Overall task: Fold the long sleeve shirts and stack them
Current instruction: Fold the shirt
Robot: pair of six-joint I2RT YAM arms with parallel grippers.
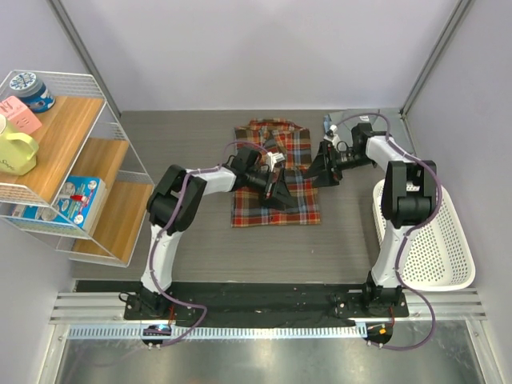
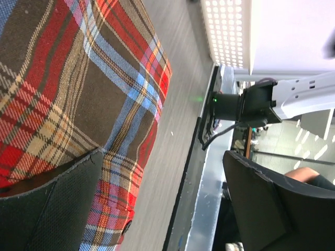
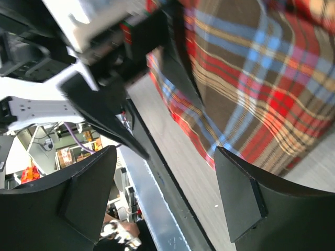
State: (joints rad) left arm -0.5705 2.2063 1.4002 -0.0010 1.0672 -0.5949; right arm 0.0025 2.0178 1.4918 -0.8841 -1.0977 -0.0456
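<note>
Top external view: red, brown, blue, yellow plaid flannel shirt (image 1: pixel 298 206) lay flat on grey table (image 1: pixel 200 240). Left gripper (image 1: pixel 276 182) gaped over it, empty; right gripper (image 1: pixel 320 170) stood open beside it, empty. Shelf box (image 1: pixel 80 200) lettering was illegible.

red, brown, blue and yellow plaid shirt (image 1: pixel 298 204), white mesh basket (image 1: pixel 436 252).

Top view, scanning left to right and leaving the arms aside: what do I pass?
Wire shelf → plaid shirt → white basket.
</note>
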